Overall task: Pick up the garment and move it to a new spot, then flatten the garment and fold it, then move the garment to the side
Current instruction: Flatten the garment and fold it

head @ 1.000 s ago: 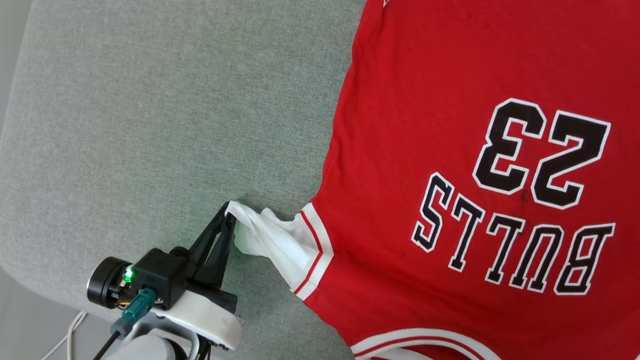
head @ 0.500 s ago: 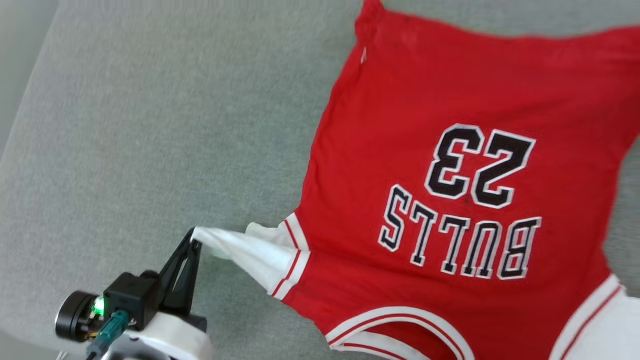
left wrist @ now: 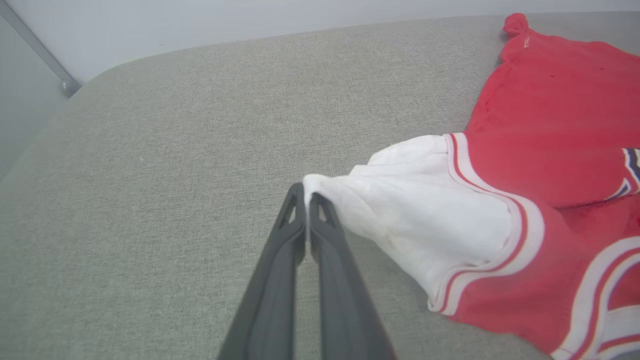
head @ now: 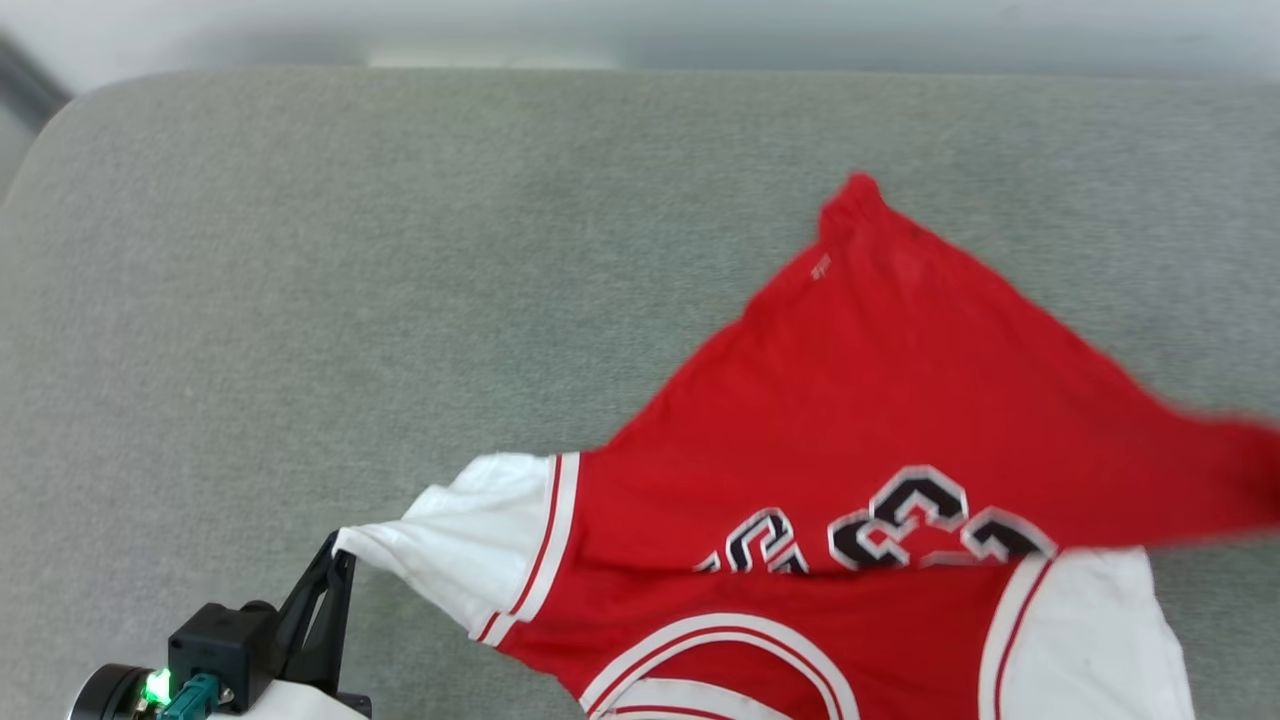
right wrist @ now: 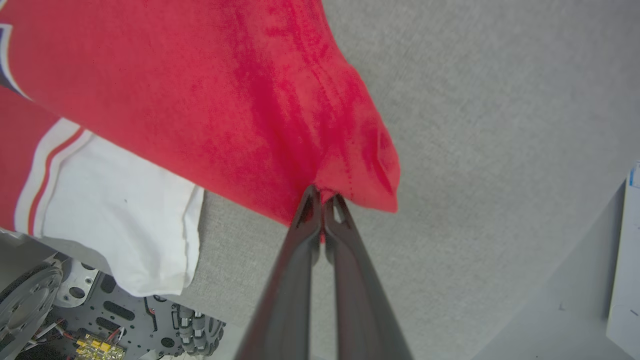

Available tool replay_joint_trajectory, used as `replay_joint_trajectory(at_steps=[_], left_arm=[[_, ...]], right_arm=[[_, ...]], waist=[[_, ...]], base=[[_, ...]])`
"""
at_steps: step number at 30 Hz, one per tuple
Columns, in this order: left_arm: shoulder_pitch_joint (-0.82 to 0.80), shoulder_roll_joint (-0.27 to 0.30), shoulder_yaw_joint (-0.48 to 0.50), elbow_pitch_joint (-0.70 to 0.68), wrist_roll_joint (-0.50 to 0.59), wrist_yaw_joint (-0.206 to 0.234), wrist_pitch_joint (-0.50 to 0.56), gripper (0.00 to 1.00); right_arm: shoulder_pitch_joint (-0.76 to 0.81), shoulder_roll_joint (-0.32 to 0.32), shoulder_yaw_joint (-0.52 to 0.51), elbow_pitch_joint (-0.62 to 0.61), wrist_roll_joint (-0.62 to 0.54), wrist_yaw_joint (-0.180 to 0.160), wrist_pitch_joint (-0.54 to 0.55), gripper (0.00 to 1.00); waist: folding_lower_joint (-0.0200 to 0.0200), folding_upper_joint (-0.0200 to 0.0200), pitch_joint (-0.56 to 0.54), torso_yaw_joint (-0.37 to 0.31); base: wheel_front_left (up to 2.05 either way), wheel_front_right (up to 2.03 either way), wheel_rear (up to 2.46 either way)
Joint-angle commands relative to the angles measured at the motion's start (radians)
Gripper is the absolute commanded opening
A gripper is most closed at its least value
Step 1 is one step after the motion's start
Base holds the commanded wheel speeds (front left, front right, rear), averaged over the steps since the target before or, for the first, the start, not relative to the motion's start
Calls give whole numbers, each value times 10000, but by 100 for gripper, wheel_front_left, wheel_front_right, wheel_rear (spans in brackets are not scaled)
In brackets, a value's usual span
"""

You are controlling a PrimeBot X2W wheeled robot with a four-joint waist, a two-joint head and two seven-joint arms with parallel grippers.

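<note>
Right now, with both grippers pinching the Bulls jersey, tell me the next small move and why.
Probably lay the red corner down and open the right gripper, while the left keeps hold of the sleeve. The left gripper is shut on the edge of the white sleeve, the right gripper on a red corner, and much of the jersey lies on the grey cushion, red cloth draped over its lettering; letting go should free the right gripper for a new hold.

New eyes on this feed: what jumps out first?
The red garment, sprawled across the right half of the grey padded surface in the head view, its black numerals half hidden under a fold. The left gripper is shut on the tip of the white sleeve at lower left, drawn to a point. In the right wrist view the right gripper pinches a bunched red corner.
</note>
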Motion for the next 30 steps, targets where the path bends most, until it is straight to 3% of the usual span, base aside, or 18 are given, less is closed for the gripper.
replay_joint_trajectory(at_steps=[1,7,12,13,14,15,24,30], left_arm=[[159,32,29,-25,-49,44,-57,0],[391,58,63,0,-126,21,-59,0],[398,71,104,45,-174,-20,-62,0],[404,66,102,60,-173,-19,-62,0],[411,56,108,58,-183,-17,-62,0],[424,52,118,59,-189,-18,-63,0],[251,49,85,-38,-66,-17,-46,0],[-180,-100,-65,-38,114,-161,50,0]], right_arm=[[800,-25,-124,59,140,-7,-195,0],[4176,447,-533,650,455,-7,-984,0],[5673,1169,-1091,851,241,-7,-1400,0],[5744,1357,-1314,848,239,-7,-1492,29],[5773,1473,-1514,755,172,-6,-1511,96],[5726,1525,-1752,610,100,-6,-1567,100],[4255,1403,-3855,-1075,-628,-6,-1490,100],[2181,1454,-3633,-2009,-975,-6,-344,100]], waist=[[1,-1,-241,-281],[1,-1,-369,-471],[1,-1,-323,-564],[1,-1,-328,-589],[1,-1,-336,-614],[1,-1,-350,-633],[1,-1,-259,-546],[1,-1,186,-260]], base=[[0,0,0],[0,0,0],[0,0,0],[0,0,0],[0,0,0],[0,0,0],[0,0,0],[0,0,0]])
